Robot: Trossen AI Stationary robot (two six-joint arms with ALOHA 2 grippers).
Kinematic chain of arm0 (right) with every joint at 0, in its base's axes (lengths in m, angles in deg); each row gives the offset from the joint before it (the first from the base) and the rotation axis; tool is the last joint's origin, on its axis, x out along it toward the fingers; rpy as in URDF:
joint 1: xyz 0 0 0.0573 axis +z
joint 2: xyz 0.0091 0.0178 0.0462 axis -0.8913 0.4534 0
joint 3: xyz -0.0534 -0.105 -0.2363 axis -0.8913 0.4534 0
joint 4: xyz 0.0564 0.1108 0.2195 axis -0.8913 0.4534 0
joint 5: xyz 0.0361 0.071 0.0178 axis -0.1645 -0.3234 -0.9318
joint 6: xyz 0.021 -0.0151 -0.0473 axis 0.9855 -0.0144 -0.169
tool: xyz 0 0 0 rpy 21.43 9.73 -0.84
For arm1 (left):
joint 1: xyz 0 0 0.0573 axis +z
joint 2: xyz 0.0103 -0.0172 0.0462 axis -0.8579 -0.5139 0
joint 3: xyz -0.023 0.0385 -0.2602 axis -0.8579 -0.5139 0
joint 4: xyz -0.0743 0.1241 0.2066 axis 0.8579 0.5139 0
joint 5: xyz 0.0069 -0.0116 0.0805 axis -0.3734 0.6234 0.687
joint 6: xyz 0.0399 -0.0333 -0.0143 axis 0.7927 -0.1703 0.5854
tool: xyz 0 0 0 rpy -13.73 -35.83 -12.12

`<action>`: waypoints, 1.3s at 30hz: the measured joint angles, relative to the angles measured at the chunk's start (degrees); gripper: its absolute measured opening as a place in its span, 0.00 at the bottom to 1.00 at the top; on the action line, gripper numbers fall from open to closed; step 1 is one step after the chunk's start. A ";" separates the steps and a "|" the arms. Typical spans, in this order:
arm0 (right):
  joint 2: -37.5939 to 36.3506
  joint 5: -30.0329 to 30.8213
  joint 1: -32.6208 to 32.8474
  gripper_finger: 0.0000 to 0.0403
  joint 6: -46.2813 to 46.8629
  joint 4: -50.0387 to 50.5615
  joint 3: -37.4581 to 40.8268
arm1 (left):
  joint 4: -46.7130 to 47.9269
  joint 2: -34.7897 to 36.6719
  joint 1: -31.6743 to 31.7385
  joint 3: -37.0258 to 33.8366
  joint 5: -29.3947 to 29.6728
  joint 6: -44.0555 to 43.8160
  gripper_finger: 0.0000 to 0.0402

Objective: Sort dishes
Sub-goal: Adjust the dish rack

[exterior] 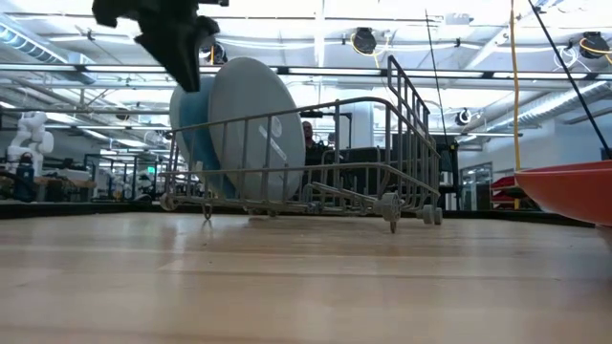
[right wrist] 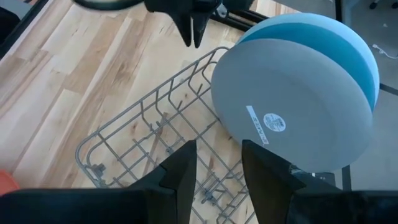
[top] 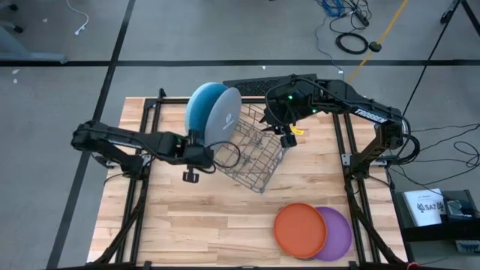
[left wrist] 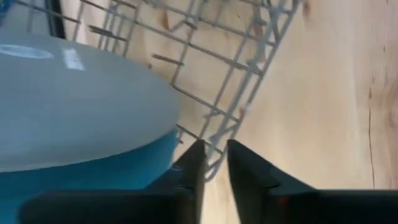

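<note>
Orange plate (top: 298, 229): flat on the desk's near right part, round, smooth and plain; rim overlapping the purple one; in the low view only an edge visible at the right border.
Purple plate (top: 338, 234): flat, partly covered by the orange plate, just beside it toward the right edge.
Desk (top: 195, 225): pale wood planks with visible grain.
Left tool (top: 196, 159): beside the rack's left end, just below the upright plates; fingers (left wrist: 194, 163) slightly parted with a narrow gap, pinching nothing visible.
Wire rack (top: 255, 154): thin grey metal bars, set at a slant across the desk's middle.
Grey plate (top: 223, 115): on edge in the rack's left end, leaning, label-marked face turned toward the right arm.
Blue plate (top: 198, 111): on edge right behind the grey one, touching or nearly so; mostly covered by it.
Right tool (top: 283, 129): over the rack's far right end, fingers (right wrist: 180, 171) spread, nothing between them.
Other dishes: none distinguishable.
</note>
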 joint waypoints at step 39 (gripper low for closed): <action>-0.02 -0.02 1.53 0.30 1.57 -1.03 -0.02 | -1.23 -12.09 -1.44 0.24 -11.93 -9.51 0.04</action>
